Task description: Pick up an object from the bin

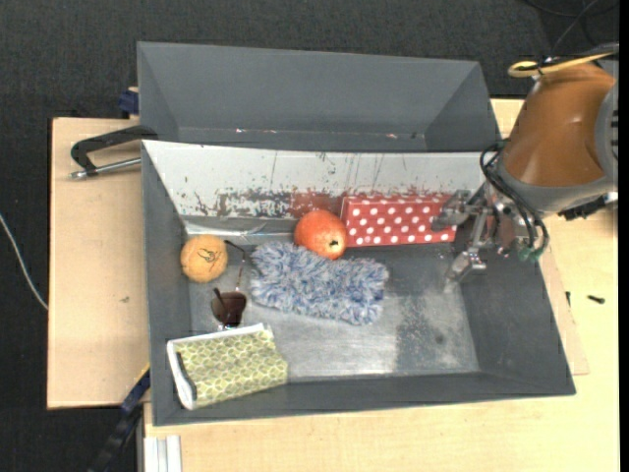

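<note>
Nothing looks picked yet. The gripper (468,254) hangs low in the bin (511,357), just beside one end of a red white-dotted box (393,221). Beyond the box lie a red-orange fruit (320,234) and a blue fuzzy cloth (316,283). Wrist cables clutter the gripper, so I cannot tell whether it is open or touching the box.

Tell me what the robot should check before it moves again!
1. The pincer is inside the bin, near its right wall: ok.
2. The pincer is carrying something: cannot tell.
3. The red white-dotted box lies close beside the pincer, along the back wall: ok.
4. The box's right end is free of other things: ok.
5. The fluffy blue cloth is clear of the pincer: ok.
</note>
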Robot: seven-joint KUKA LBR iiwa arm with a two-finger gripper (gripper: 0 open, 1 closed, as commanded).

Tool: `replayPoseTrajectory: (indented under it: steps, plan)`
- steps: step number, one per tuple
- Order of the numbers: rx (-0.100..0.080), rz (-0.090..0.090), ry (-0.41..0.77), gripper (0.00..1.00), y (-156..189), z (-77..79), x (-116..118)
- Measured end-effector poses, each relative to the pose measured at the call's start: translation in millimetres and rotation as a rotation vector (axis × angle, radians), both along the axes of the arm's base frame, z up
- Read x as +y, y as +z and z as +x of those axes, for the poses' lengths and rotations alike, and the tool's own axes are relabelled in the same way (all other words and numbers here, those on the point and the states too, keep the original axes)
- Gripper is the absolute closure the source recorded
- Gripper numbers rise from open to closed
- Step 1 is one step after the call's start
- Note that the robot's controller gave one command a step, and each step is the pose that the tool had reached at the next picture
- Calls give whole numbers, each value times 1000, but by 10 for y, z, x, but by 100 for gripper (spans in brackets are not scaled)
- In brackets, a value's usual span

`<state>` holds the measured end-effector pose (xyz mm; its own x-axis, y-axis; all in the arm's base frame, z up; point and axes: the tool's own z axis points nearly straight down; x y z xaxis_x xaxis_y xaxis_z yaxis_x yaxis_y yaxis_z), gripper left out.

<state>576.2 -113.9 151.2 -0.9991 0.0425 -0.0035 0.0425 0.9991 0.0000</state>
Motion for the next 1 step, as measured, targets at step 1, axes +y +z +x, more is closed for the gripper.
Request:
replayPoseTrajectory:
  steps: [1]
  plan:
    - [-7, 0, 69, 0, 81, 166, 77]
